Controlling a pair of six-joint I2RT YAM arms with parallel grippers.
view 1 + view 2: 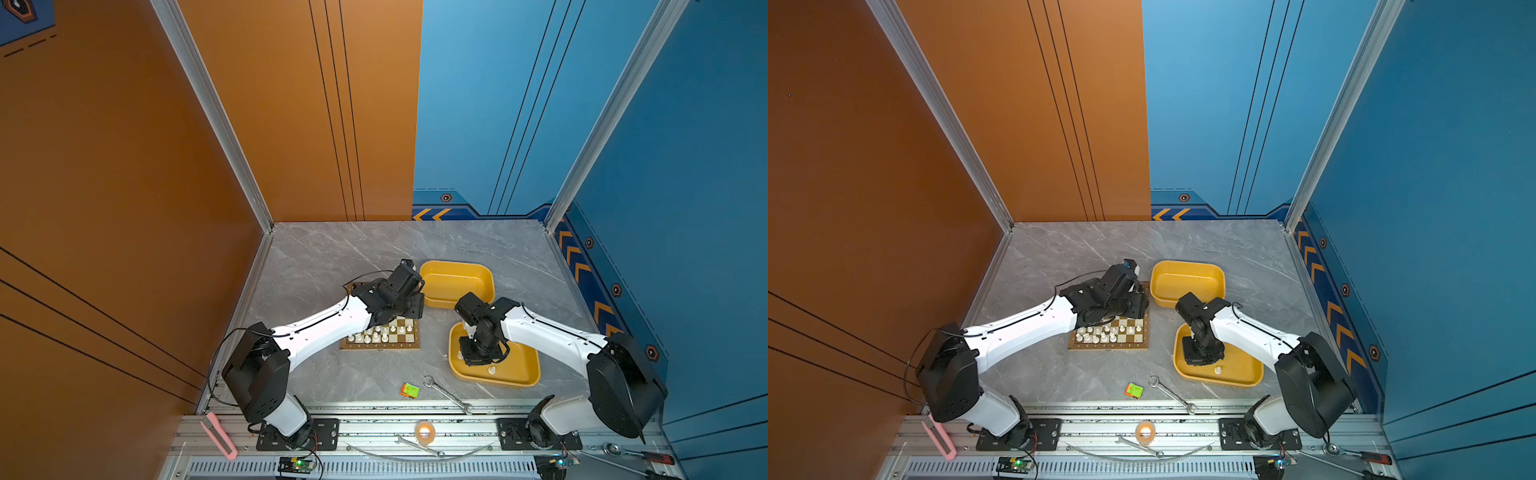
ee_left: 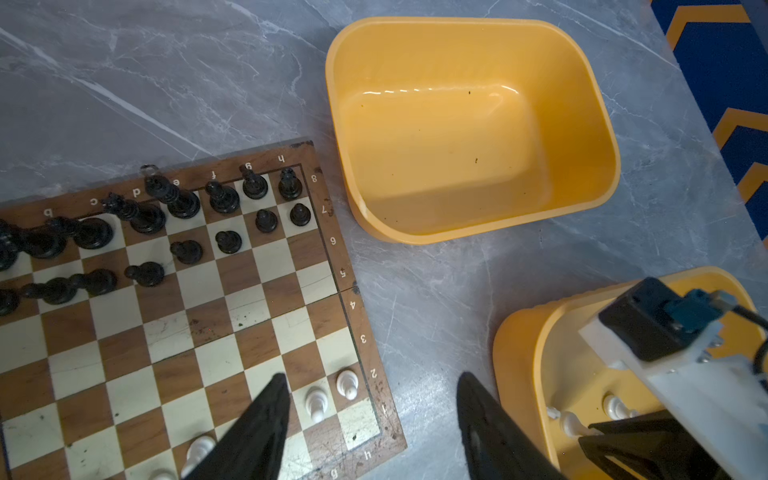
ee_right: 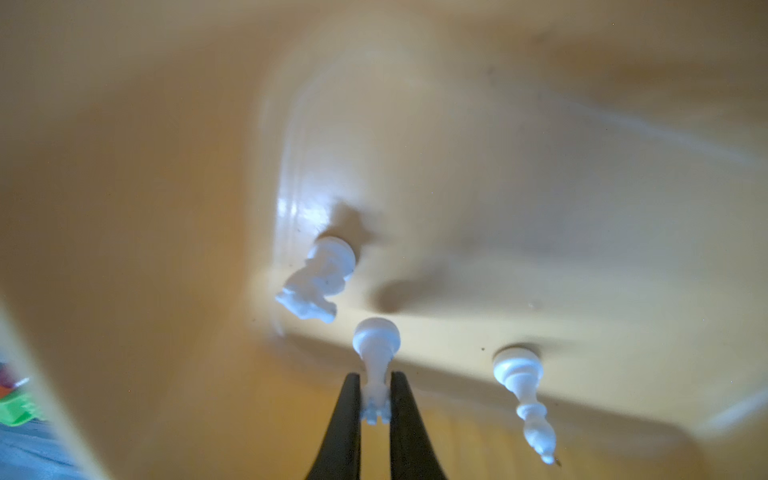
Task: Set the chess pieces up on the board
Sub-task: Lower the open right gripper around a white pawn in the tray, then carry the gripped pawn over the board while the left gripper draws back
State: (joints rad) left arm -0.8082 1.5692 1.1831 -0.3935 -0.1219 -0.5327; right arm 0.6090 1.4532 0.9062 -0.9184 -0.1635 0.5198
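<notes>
Just beside the board, on the right arm's side, both top views show a shallow yellow tray on the table with the right hand dipped into it. The left arm reaches over the board's far half, and white chess pieces stand in its near rows. From the left wrist, the left hand hangs open and empty above the board's edge by the h file, with black pieces filling the far rows and two white pawns under it. From the right wrist, the right hand is closed on a white piece, pinching the slim neck just under its notched crown. A knight and a bishop rest close by on the tray floor. Such a piece is likely very light, rigid and glossy, so it may swivel or slip between flat fingers. The neck looks the best hold, since the crown above would catch a slide. Its small round base should tip easily, so it wants setting down flat and upright.
</notes>
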